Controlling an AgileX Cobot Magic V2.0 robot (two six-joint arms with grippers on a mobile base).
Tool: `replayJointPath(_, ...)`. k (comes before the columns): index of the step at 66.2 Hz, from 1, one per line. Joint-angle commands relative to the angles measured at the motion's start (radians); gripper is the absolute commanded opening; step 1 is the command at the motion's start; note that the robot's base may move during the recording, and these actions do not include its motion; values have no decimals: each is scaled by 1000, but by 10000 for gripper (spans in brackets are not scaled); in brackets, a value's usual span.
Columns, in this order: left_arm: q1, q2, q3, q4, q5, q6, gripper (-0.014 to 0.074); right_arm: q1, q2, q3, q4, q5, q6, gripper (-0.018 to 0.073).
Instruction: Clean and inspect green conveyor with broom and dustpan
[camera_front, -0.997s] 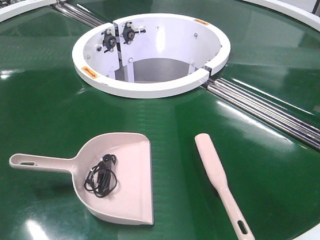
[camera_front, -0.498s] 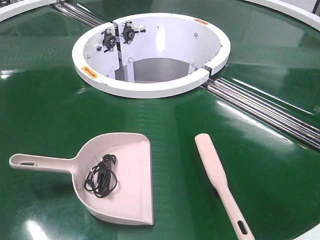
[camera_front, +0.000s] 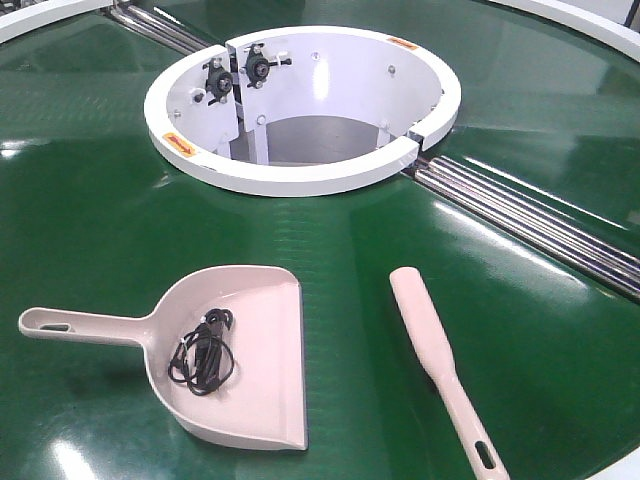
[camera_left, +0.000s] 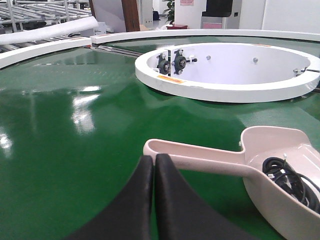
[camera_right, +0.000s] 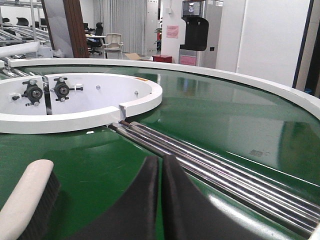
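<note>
Green and glossy, the green conveyor (camera_front: 90, 220) fills the front view, its belt split by shiny steel rollers (camera_front: 530, 225) that run from the white ring housing (camera_front: 300, 105) out toward 4 o'clock. The ring sits at about 12 o'clock in that view, with two black bearing blocks (camera_front: 238, 72) bolted on its inner wall.

At about 7 o'clock lies the dustpan (camera_front: 235, 355), flat on the belt, its handle pointing to 9 o'clock and its straight front edge facing 3 o'clock. A tangle of black cord (camera_front: 203, 352) rests inside the pan. Apart from it, at about 5 o'clock, lies the broom (camera_front: 430, 345), head toward 12 o'clock and the slotted handle running down to the lower edge of the picture.

Compared with the frames half a second and a second earlier, nothing in the front view has shifted: dustpan, cord and broom lie exactly where they were.

From the left wrist camera, the left gripper (camera_left: 153, 165) has its two black fingers pressed together with nothing between them, just short of the dustpan's handle, not touching it. From the right wrist camera, the right gripper (camera_right: 161, 167) is likewise clenched on nothing, above the belt near the rollers, with the broom's head and its dark bristles at 8 o'clock.
</note>
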Motion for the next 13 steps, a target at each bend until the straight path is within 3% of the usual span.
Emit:
replayJointPath(1, 2, -15, 23, -9, -73, -7, -22, -5, -9, 12, -9, -74, -2, -5)
replayJointPath(13, 2, -15, 23, -9, -73, -7, -22, -5, -9, 12, -9, -74, -2, -5)
